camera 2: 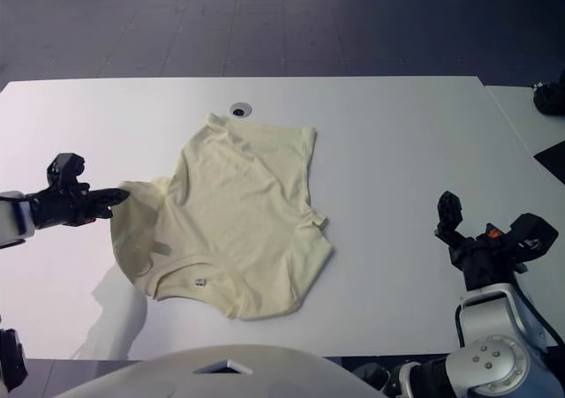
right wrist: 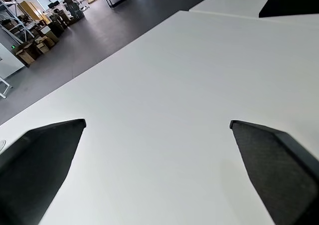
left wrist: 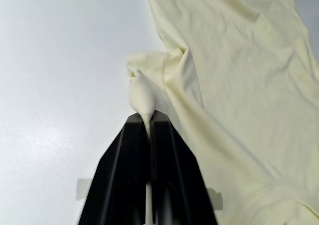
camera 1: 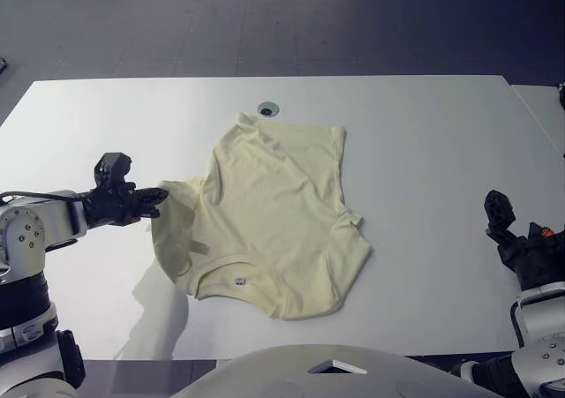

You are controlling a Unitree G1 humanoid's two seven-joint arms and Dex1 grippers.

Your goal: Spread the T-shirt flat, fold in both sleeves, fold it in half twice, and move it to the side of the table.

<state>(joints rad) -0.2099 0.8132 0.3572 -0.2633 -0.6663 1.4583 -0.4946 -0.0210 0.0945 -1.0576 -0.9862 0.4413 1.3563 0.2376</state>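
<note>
Pale yellow cotton T-shirt [camera 1: 274, 213] lies rumpled mid-way across the white worktop [camera 1: 424, 151], collar toward 6 o'clock. Its 9 o'clock sleeve [camera 1: 172, 217] is pinched tight in the left end effector [camera 1: 157, 197], judged a hold for drawing the cloth flat. Right end effector [camera 2: 491, 229] is parked at 4 o'clock, fingers apart, well clear of the cloth.
</note>
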